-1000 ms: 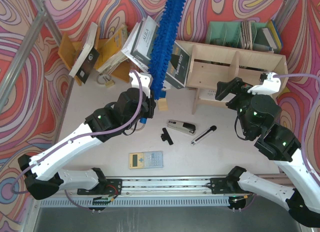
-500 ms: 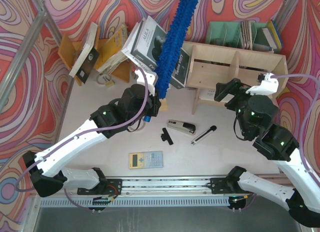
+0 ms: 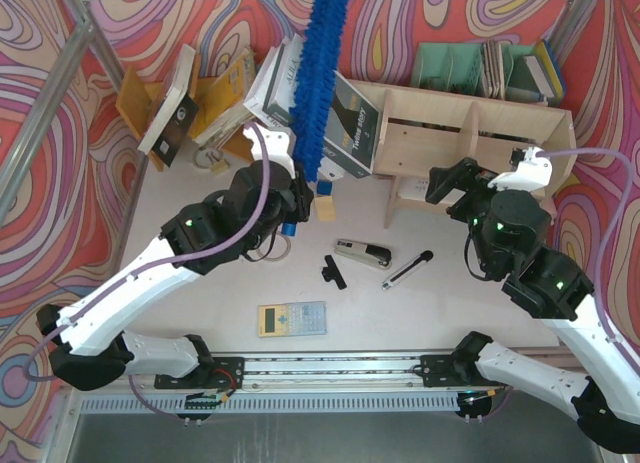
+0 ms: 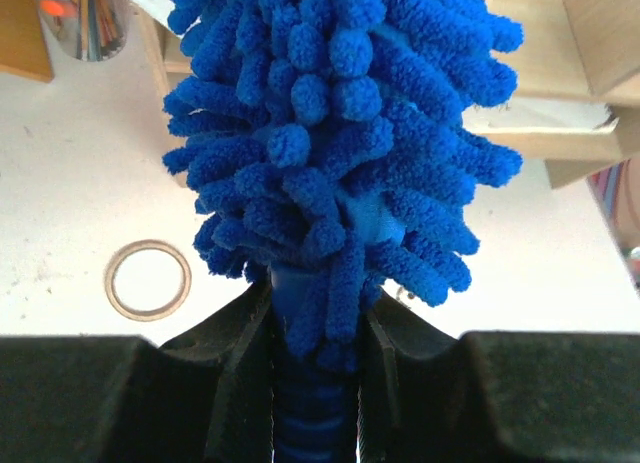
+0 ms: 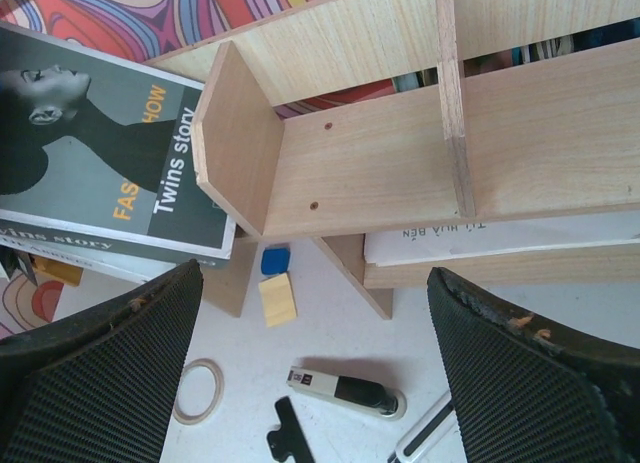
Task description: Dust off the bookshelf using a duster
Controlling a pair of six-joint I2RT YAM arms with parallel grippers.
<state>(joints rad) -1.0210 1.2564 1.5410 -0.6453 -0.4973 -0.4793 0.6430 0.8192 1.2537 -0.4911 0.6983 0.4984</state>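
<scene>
Duster [image 3: 318, 73]: light, soft, floppy fluff, so grip only the stiff handle [image 4: 310, 433], where yr L gripper [image 3: 310, 188] is clamped; it stands up in the bench's [image 3: 200, 303] far half, just left of the shelf [image 3: 470, 133]; R gripper [image 5: 320, 373] wide apart, empty.

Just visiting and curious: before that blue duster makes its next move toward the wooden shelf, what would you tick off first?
1. Duster gripped: ok, the left gripper is shut on its handle.
2. Duster on the bookshelf: not ok, in the top view it is held up left of it, overlapping the leaning books.
3. Right gripper free: ok, open and holding nothing.
4. Shelf's left-end compartment free of things: ok.
5. Duster's height above the books: cannot tell.
</scene>
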